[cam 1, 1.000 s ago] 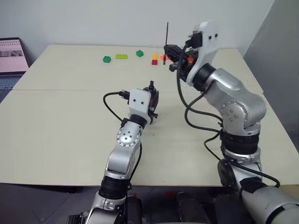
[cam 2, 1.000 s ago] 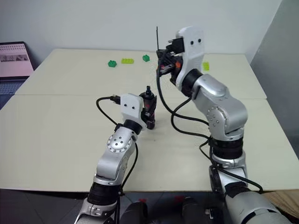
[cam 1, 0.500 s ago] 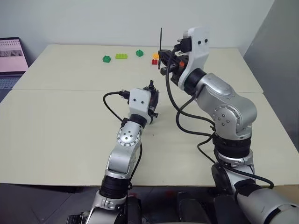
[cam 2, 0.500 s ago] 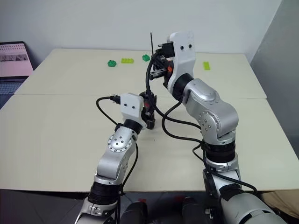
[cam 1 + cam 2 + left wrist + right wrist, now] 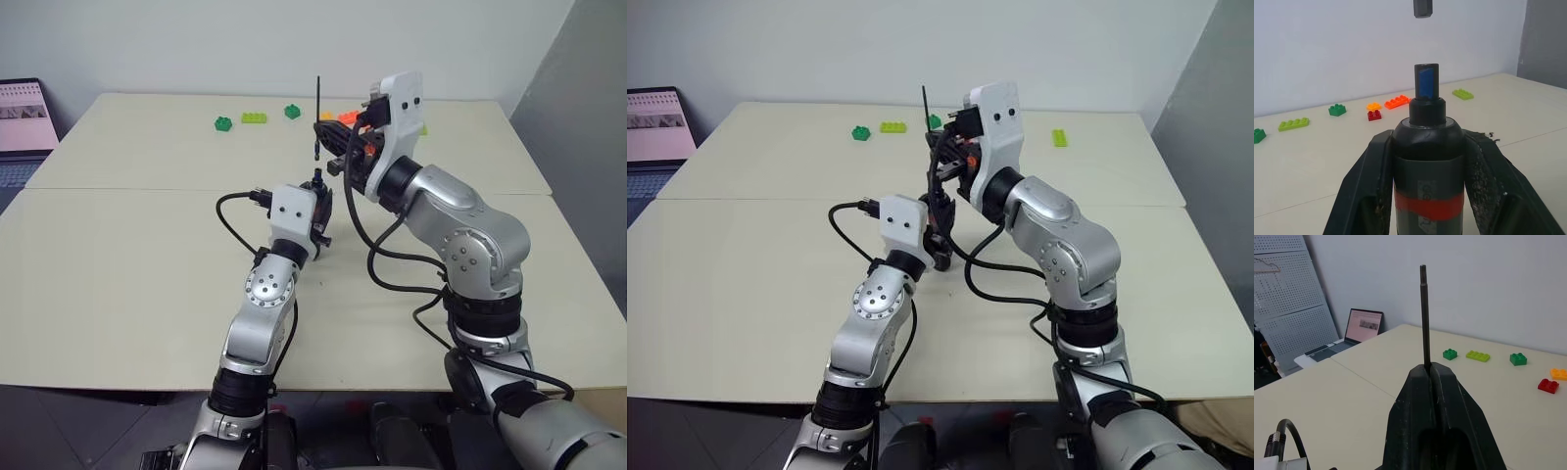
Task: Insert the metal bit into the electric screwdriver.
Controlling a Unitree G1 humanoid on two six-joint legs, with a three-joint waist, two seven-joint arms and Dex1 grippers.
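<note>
Left tool: my left tool (image 5: 1425, 196) is clamped on the screwdriver (image 5: 1428, 161), one black finger (image 5: 1364, 191) against each side of the body.
Screwdriver: it stands upright in that grip above the table (image 5: 127, 255), red band between my fingers, blue tip (image 5: 1425, 82) at the top and uncovered.
Right tool: my right tool (image 5: 1431, 377) is pressed together on the bit (image 5: 1424, 313), which runs out straight past the fingertips.
Bit: in the head views the bit (image 5: 316, 117) stands nearly upright, pinched partway along, its longer part rising above my tool and a short end hanging below.
Bit against screwdriver: the lower end of the bit (image 5: 1422, 8) hangs above the blue tip, close to in line with it, with a clear gap between them; it is not in the screwdriver.
Arms: my right arm reaches across toward the left, so the right tool sits just above and behind the left one.
Bricks: green bricks (image 5: 255, 118), an orange one (image 5: 1397, 102), a yellow one and a red one (image 5: 1374, 115) lie in a row along the far side of the table, well apart from both tools.
Laptop: an open laptop (image 5: 22, 122) sits off the table's far left corner.
</note>
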